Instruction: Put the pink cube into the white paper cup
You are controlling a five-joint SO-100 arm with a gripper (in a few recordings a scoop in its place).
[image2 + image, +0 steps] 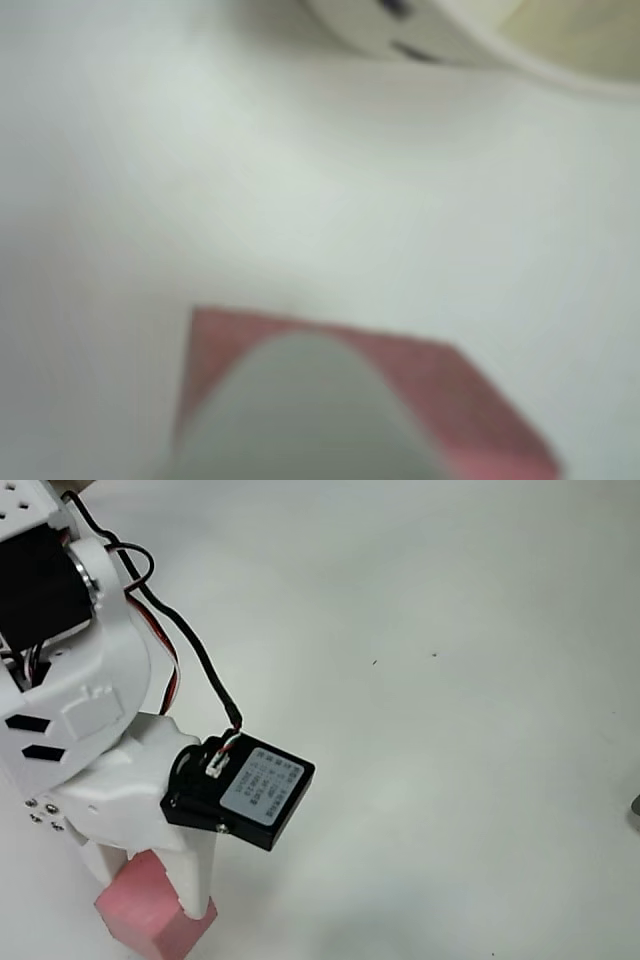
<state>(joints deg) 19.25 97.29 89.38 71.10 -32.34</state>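
In the overhead view the white plastic arm point(80, 680) occupies the left side of the white table point(450, 680); its two-finger gripper point(150, 875) points down at the near-left corner of the scene; a black rectangular servo box with a pale printed label point(250, 788) sits on the right flank of the wrist; a black cable point(180, 640) runs from the far-left corner down to a white connector on that box; red and white wires run alongside it near the upper arm.

The small matte pink foam cube point(150, 905) is held off the table at the near-left edge, in the gripper; two white fingers point(195, 875) reach down to it, one at its left far corner and one against its right side; the top face of the cube is lighter than its sides; the cube is held between the fingers.

In the wrist view a blurred white finger point(300, 410) rises from the near edge in front of the pink cube point(470, 400), which is held above the table point(150, 200); the round white paper cup point(480, 35) appears at the far right, well apart from the cube; its rim and pale interior are visible, with dark marks on its outer wall.
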